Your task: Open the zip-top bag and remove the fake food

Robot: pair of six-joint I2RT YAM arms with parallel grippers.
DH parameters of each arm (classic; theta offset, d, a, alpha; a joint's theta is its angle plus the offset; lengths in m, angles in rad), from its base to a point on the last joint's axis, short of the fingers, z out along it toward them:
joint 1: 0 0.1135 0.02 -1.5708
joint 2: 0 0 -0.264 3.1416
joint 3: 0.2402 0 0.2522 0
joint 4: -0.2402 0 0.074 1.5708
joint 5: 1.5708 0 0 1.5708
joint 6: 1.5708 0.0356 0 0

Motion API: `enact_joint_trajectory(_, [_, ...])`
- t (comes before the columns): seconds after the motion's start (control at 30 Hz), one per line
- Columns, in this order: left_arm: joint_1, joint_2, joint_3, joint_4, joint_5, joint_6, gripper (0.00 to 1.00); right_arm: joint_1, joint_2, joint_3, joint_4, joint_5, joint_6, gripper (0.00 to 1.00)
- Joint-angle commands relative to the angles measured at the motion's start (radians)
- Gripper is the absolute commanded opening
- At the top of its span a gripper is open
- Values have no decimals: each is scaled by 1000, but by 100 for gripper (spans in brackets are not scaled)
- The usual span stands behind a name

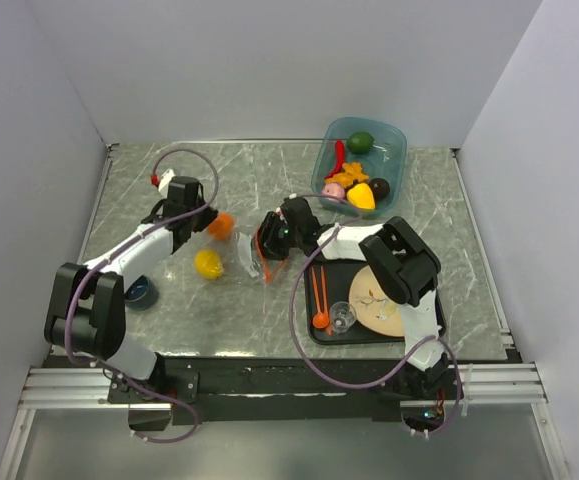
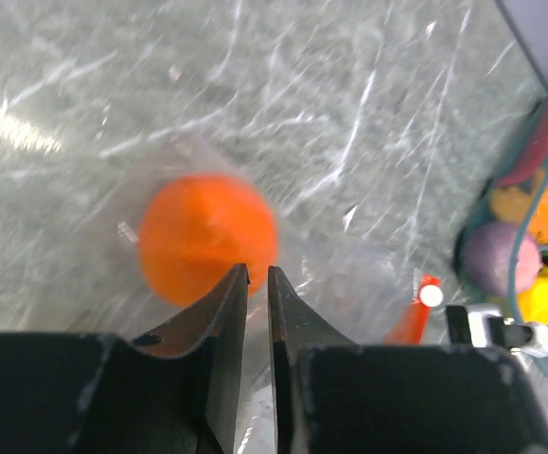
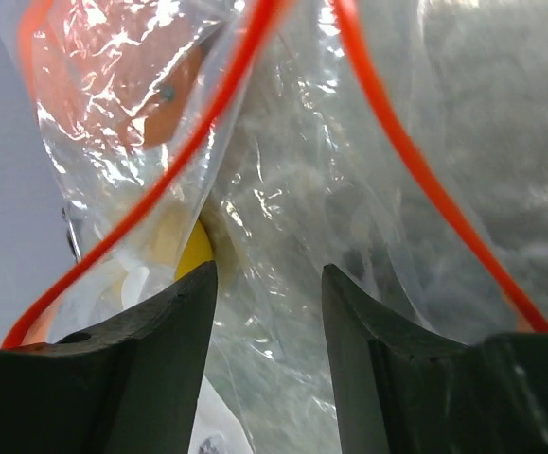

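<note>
**Bag pinched on the left, let go on the right**

The left gripper (image 2: 256, 275) is seen with jaws clenched on the clear film of the zip-top bag (image 1: 239, 254), just beside the orange ball (image 2: 207, 236) inside it. A yellow lemon (image 1: 208, 264) shows through the plastic too. The bag is laid on the tabletop (image 1: 259, 180) between both grippers. The right gripper (image 3: 269, 284) jaws are released, spread at the orange-red zip strip (image 3: 387, 123). More fake food (image 1: 360, 195) is piled in the blue tub (image 1: 400, 150).

No legible text, label, brand or number on anything
</note>
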Motion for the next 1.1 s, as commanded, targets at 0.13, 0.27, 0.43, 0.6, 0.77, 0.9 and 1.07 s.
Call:
enact_joint_trajectory(0.13, [8,137,119,-11,-70,43,19,3,44,60,94,-56,62,59])
enact_joint_trajectory(0.27, [8,154,118,-20,-106,35,18,5,52,60,107,-63,60,59])
enact_joint_trajectory(0.43, [8,143,101,-21,-171,35,17,3,56,54,110,-64,57,60])
enact_joint_trajectory(0.6, [8,157,93,-32,-180,41,18,3,55,48,118,-63,60,62])
enact_joint_trajectory(0.77, [8,155,67,-40,-183,26,29,3,55,52,111,-63,57,63])
enact_joint_trajectory(0.9, [8,159,50,-34,-186,20,32,3,58,54,113,-64,60,63])
enact_joint_trajectory(1.07, [5,172,33,-23,-168,5,26,3,55,58,118,-66,65,67])
